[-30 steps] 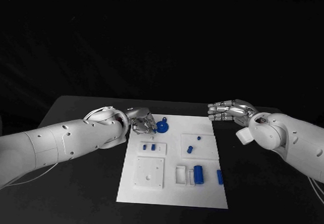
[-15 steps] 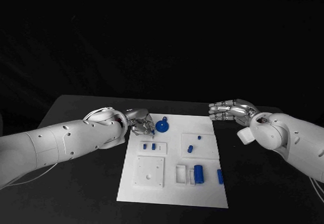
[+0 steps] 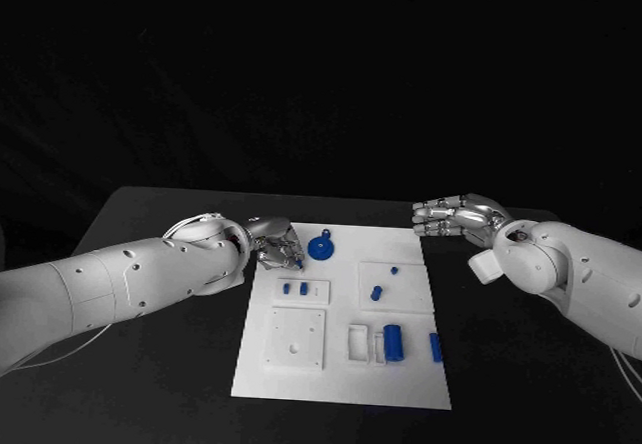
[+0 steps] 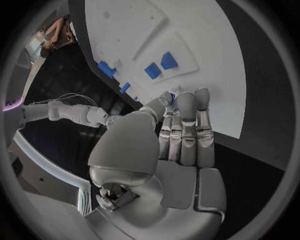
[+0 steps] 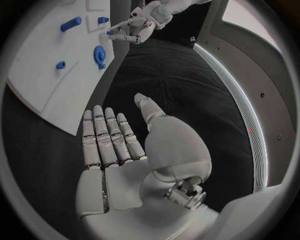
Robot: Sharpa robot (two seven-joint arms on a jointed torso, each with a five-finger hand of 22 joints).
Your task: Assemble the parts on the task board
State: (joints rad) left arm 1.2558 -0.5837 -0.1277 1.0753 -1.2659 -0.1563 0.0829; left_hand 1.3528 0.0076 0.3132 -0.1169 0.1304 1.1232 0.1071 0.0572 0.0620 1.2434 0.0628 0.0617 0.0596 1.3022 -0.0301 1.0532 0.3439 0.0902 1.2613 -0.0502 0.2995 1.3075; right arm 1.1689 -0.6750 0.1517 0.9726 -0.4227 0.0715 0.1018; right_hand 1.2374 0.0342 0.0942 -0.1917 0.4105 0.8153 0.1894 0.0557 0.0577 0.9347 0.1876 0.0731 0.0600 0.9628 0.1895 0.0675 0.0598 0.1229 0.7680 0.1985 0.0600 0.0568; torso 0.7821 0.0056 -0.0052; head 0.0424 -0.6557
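- The white board [image 3: 342, 383] lies flat in the middle of the black worktop [image 3: 155, 374], and every place below is given relative to this board.
- The left hand [image 3: 276, 246] sits at the board's far left corner, its fingers [image 4: 186, 125] curled and nearly closed over the board's edge, around a small blue peg (in the left wrist view the fingertips reach just past the rim).
- A round blue part with a short stem [image 3: 322, 247] lies on the board's far end, just beside the left hand; I cannot tell whether the fingers touch it.
- The right hand [image 3: 455, 220] hovers off the board's far right corner, over the worktop, its fingers [image 5: 106, 135] straight and side by side, thumb apart, empty.
- Two small blue blocks [image 3: 297, 290] sit in a recess on the board's left half.
- A blue cylinder [image 3: 393, 342] and a slim blue bar [image 3: 436, 348] lie on its near right part.
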